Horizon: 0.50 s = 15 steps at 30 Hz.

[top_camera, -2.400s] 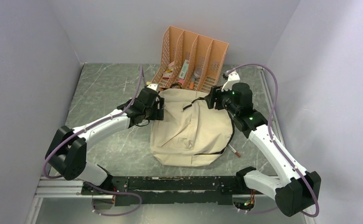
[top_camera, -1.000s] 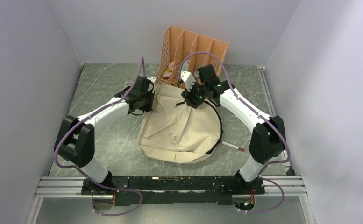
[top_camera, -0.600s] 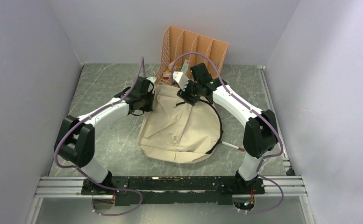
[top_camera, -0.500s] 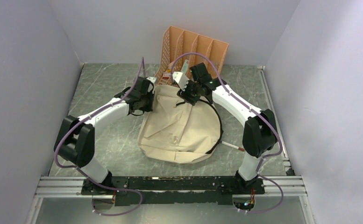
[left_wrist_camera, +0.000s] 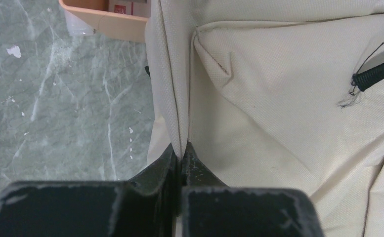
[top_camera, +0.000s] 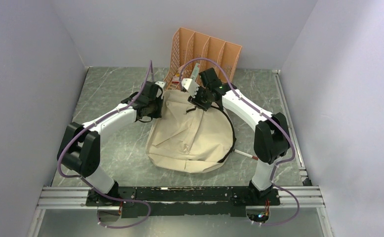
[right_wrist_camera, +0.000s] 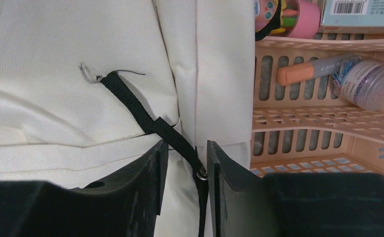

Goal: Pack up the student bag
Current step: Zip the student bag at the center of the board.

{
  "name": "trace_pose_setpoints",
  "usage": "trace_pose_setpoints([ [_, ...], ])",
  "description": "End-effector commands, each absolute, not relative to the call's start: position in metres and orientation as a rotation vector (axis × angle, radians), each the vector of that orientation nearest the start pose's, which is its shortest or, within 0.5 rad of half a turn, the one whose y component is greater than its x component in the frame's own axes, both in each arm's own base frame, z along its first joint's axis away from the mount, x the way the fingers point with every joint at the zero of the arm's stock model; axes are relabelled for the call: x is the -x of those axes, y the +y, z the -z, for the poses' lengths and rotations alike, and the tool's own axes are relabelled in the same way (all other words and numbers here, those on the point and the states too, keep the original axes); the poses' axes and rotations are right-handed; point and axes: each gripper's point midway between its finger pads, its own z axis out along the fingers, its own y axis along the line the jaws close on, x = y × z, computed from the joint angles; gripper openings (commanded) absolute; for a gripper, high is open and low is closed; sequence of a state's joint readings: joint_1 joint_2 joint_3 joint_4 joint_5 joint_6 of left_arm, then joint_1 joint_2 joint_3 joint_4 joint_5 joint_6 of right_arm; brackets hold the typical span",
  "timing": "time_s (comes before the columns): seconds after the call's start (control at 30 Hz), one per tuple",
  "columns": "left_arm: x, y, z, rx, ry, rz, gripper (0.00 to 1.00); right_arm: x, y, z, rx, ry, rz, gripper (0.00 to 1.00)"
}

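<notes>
On the green surface (top_camera: 111, 157), just beside the orange organizer (top_camera: 207, 48), lies the student bag (top_camera: 192, 136). My left claw (left_wrist_camera: 181, 147) pinches a fold of its fabric tight; my right claw (right_wrist_camera: 187, 145) stands narrowly parted around its black strap (right_wrist_camera: 130, 101).

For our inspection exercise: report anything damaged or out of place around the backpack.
The black strap on the beige backpack has a frayed end with loose threads. A pen lies loose on the table beside the backpack.
</notes>
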<state>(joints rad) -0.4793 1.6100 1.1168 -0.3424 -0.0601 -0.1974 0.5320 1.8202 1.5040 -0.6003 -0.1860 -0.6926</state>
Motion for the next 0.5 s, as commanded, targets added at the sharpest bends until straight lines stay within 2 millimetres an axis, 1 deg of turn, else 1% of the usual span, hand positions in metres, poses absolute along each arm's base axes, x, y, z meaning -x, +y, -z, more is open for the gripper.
trace_pose_setpoints([
  [0.0, -0.390, -0.174, -0.118, -0.260, 2.304, 0.184, 0.05, -0.414, 0.248, -0.133, 1.444, 1.946, -0.128, 0.34],
  [0.1, -0.390, -0.173, -0.119, -0.258, 2.302, 0.178, 0.05, -0.419, 0.250, -0.133, 1.418, 1.944, -0.126, 0.26],
  [0.23, -0.390, -0.173, -0.118, -0.258, 2.304, 0.181, 0.05, -0.419, 0.253, -0.134, 1.397, 1.945, -0.139, 0.20],
  [0.37, -0.390, -0.174, -0.118, -0.260, 2.303, 0.182, 0.05, -0.420, 0.255, -0.142, 1.344, 1.933, -0.160, 0.11],
  [0.47, -0.390, -0.173, -0.118, -0.257, 2.304, 0.181, 0.05, -0.423, 0.254, -0.148, 1.259, 1.944, -0.164, 0.00],
])
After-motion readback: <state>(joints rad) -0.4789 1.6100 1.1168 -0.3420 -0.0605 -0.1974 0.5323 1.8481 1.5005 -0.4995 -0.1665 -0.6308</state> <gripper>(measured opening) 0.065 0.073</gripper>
